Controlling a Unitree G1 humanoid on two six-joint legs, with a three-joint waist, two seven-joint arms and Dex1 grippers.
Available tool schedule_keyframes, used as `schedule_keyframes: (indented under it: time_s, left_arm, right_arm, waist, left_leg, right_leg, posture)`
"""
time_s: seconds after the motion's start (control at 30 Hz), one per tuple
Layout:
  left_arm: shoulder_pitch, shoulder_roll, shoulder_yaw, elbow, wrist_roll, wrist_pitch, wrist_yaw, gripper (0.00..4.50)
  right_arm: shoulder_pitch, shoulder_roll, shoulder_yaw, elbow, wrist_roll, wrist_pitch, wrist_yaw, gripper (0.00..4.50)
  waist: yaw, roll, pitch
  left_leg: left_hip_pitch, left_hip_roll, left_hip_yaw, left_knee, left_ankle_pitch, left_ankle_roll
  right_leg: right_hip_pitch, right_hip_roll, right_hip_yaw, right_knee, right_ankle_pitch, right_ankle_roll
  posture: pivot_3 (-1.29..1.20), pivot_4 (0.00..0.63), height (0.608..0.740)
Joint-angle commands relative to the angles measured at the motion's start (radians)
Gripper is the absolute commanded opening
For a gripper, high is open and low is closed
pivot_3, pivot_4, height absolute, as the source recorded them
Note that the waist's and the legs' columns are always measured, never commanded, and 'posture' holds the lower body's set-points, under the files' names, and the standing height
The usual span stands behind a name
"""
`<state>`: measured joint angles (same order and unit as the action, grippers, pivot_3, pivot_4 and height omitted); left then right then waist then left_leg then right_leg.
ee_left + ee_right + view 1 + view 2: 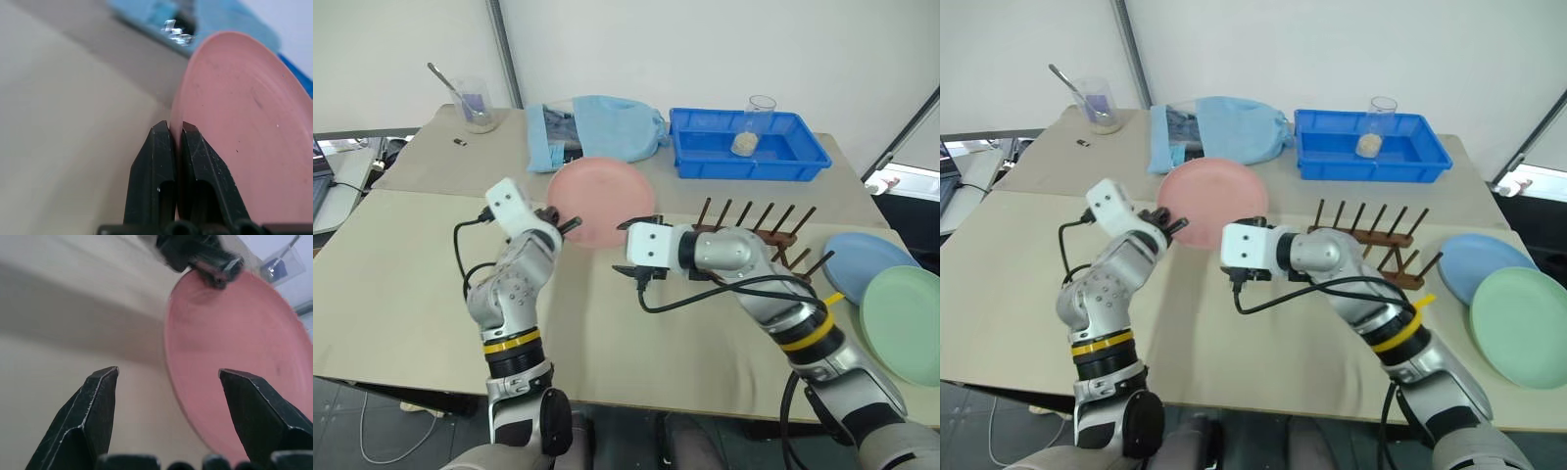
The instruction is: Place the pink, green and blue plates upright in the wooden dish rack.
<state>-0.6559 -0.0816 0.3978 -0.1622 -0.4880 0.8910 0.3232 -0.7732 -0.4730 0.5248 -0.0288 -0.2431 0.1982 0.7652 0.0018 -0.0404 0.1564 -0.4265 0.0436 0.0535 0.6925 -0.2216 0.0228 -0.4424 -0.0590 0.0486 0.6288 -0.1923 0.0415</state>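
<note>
Left claw point(570, 224) pinching pink plate point(604, 199) rim, plate lifted off table point(401, 294). Right claw point(644, 220) spread, just beside plate's opposite edge. Step: handover. Next: right grips, carries to rack point(759, 230) behind it.

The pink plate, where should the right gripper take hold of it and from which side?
Probably the rim opposite the left gripper, which is pinching the pink plate's edge and holding it tilted off the table. The thin rim facing the dish rack is free, so the open right gripper could come in from that side, one finger on each face.
</note>
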Motion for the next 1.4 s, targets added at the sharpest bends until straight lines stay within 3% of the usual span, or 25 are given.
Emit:
schedule_keyframes:
  time_s: [0.03,0.07,0.33,0.43,0.5,0.57,0.63,0.7,0.8,0.93,1.07,1.2,1.3,1.4]
  left_arm:
    - [-0.013,0.001,-0.005,-0.027,-0.008,-0.004,0.012,0.0]
    - [-0.014,0.004,-0.007,-0.03,-0.009,0.001,0.012,0.0]
    - [0.008,0.05,0.024,-0.093,-0.057,0.091,0.011,0.0]
    - [0.031,0.09,0.055,-0.17,-0.133,0.196,-0.023,1.29]
    - [0.053,0.15,0.1,-0.219,-0.227,0.293,-0.081,1.78]
    - [0.094,0.301,0.14,-0.237,-0.389,0.394,-0.274,2.5]
    - [0.169,0.522,0.167,-0.238,-0.488,0.428,-0.508,3.39]
    - [0.223,0.673,0.178,-0.22,-0.521,0.405,-0.657,3.39]
    - [0.242,0.789,0.185,-0.197,-0.553,0.333,-0.824,3.39]
    - [0.248,0.826,0.137,-0.206,-0.526,0.206,-0.949,3.39]
    - [0.237,0.832,-0.018,-0.246,-0.435,0.058,-1.062,3.39]
    - [0.231,0.853,-0.195,-0.269,-0.31,-0.09,-1.18,3.39]
    - [0.193,0.838,-0.37,-0.245,-0.16,-0.263,-1.283,3.39]
    - [0.143,0.801,-0.442,-0.217,-0.131,-0.336,-1.353,3.39]
  right_arm:
    - [-0.044,0.021,0.011,0.073,-0.104,-0.095,-0.075,3.1]
    - [-0.048,0.029,0.015,0.094,-0.124,-0.109,-0.089,2.93]
    - [-0.047,0.069,0.01,0.181,-0.217,-0.179,-0.14,0.06]
    - [-0.049,0.086,0.013,0.206,-0.235,-0.205,-0.156,0.0]
    - [-0.051,0.095,0.012,0.217,-0.242,-0.219,-0.166,0.0]
    - [-0.057,0.107,0.005,0.236,-0.244,-0.234,-0.186,0.0]
    - [-0.068,0.124,-0.011,0.26,-0.234,-0.257,-0.208,0.0]
    - [-0.076,0.14,-0.032,0.269,-0.213,-0.269,-0.214,0.0]
    - [-0.086,0.178,-0.105,0.246,-0.126,-0.27,-0.207,0.0]
    - [-0.087,0.208,-0.247,0.149,0.063,-0.198,-0.149,0.0]
    - [-0.05,0.162,-0.474,-0.046,0.352,0.019,-0.075,0.0]
    - [0.001,0.048,-0.673,-0.205,0.577,0.257,-0.048,0.0]
    - [0.077,-0.124,-0.872,-0.281,0.766,0.488,-0.012,0.0]
    - [0.142,-0.263,-1.029,-0.3,0.929,0.669,0.01,0.0]
  waist:
    - [-0.008,0.0,0.0]
    - [-0.011,0.0,0.0]
    - [-0.018,0.0,0.0]
    - [-0.017,0.0,0.001]
    - [-0.017,0.0,0.001]
    - [-0.027,0.0,0.001]
    - [-0.043,-0.002,0.002]
    - [-0.048,-0.004,0.003]
    - [-0.04,-0.004,0.004]
    - [-0.035,-0.003,0.004]
    - [-0.014,-0.003,0.004]
    - [-0.003,-0.003,0.004]
    - [0.008,-0.003,0.004]
    - [0.01,0.0,0.006]
  left_leg:
    - [0.0,0.0,0.0,0.0,0.0,0.0]
    - [-0.001,0.0,-0.001,0.0,0.0,0.0]
    - [-0.001,0.001,-0.002,0.001,0.0,0.0]
    - [-0.001,0.001,-0.003,0.001,0.0,0.0]
    - [-0.001,0.001,-0.003,0.001,0.0,0.0]
    - [-0.001,0.001,-0.003,0.001,0.0,-0.001]
    - [-0.002,0.002,-0.002,0.0,0.001,-0.001]
    - [-0.004,0.002,-0.001,0.001,0.001,-0.002]
    - [-0.004,0.004,-0.003,0.0,0.001,-0.002]
    - [-0.004,0.005,-0.004,0.0,0.002,-0.004]
    - [-0.004,0.004,-0.004,0.001,0.002,-0.004]
    - [-0.005,0.004,-0.003,0.0,0.002,-0.004]
    - [-0.005,0.004,-0.002,-0.001,0.002,-0.004]
    - [-0.005,0.004,0.0,-0.001,0.002,-0.004]
  right_leg:
    - [0.0,0.0,0.0,0.001,0.0,0.0]
    - [-0.001,0.001,0.0,0.001,0.0,0.0]
    - [-0.001,0.001,-0.001,0.002,0.0,0.0]
    - [-0.001,0.001,-0.002,0.002,0.0,0.0]
    - [-0.001,0.001,-0.002,0.002,0.0,0.0]
    - [-0.002,0.001,-0.002,0.002,0.0,0.0]
    - [-0.006,0.001,-0.002,0.006,-0.001,-0.002]
    - [-0.015,0.001,-0.003,0.017,-0.003,-0.006]
    - [-0.016,0.001,-0.008,0.019,-0.007,-0.011]
    - [-0.015,0.001,-0.009,0.019,-0.007,-0.012]
    - [-0.014,0.0,-0.009,0.018,-0.007,-0.012]
    - [-0.014,0.0,-0.009,0.017,-0.008,-0.013]
    - [-0.015,0.0,-0.009,0.016,-0.011,-0.019]
    - [-0.015,0.0,-0.008,0.016,-0.011,-0.019]
  posture:
    - [0.0,0.15,0.696]
    - [0.0,0.15,0.696]
    - [0.0,0.15,0.696]
    - [0.0,0.15,0.696]
    - [0.0,0.15,0.696]
    - [0.0,0.15,0.696]
    - [0.0,0.15,0.696]
    - [0.0,0.15,0.696]
    - [0.0,0.15,0.696]
    - [0.0,0.15,0.696]
    - [0.0,0.15,0.696]
    - [0.0,0.15,0.696]
    - [0.0,0.15,0.696]
    - [0.0,0.15,0.696]
